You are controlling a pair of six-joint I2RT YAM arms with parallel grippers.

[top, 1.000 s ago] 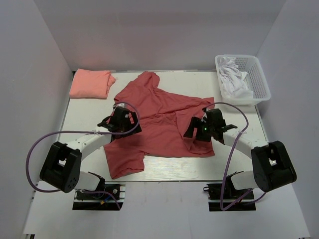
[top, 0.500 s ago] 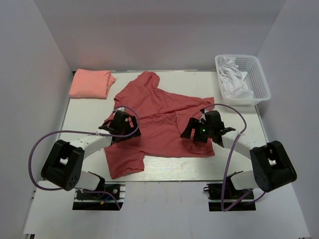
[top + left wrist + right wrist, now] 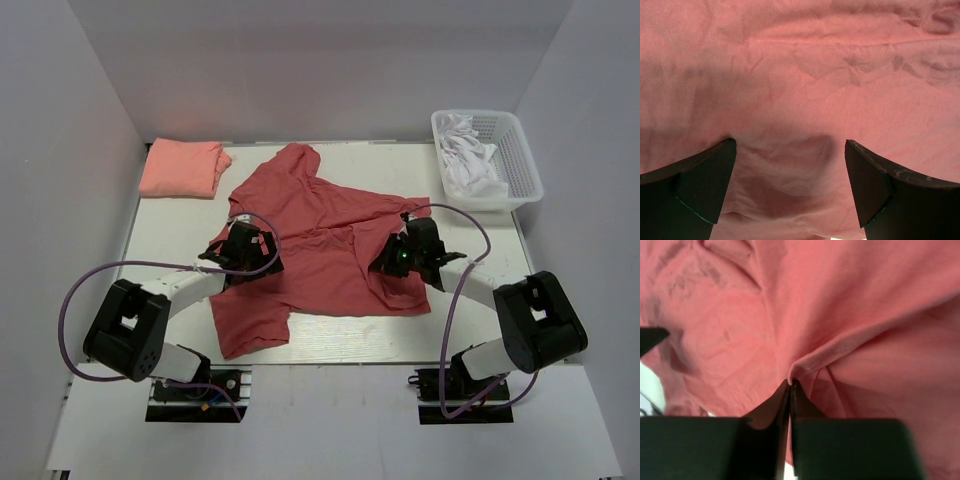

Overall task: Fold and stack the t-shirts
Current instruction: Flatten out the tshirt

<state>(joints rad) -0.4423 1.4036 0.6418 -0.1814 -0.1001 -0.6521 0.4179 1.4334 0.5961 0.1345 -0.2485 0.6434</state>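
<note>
Right now your brick-red t-shirt (image 3: 320, 250) lies spread but rumpled across the middle of the surface (image 3: 170, 240). One sleeve points toward the far wall and a loose flap of cloth trails toward the near edge on the left side. You can see creases and soft ridges running through the fabric in both wrist views.

Your left tool (image 3: 790, 165) hangs low over the shirt's left part, just inside its left edge. Its dark fingers (image 3: 700, 185) are spread wide, with nothing between them but a stretch of wrinkled red cloth below. Whether the tips touch the fabric cannot be told.

Your right tool (image 3: 791, 390) sits at the shirt's right part, near its near-right corner. Its two fingers (image 3: 850, 450) are pressed together and pinch a raised fold of the red shirt. A stitched hem curves away from the pinch point, and the cloth around it is drawn up into a small peak.

Your salmon-pink t-shirt (image 3: 183, 168) rests folded in the far-left corner, well apart from the red one and from both arms.

At the far right stands a pale plastic basket (image 3: 520, 150) holding a bundle of white cloth (image 3: 470, 160).
</note>
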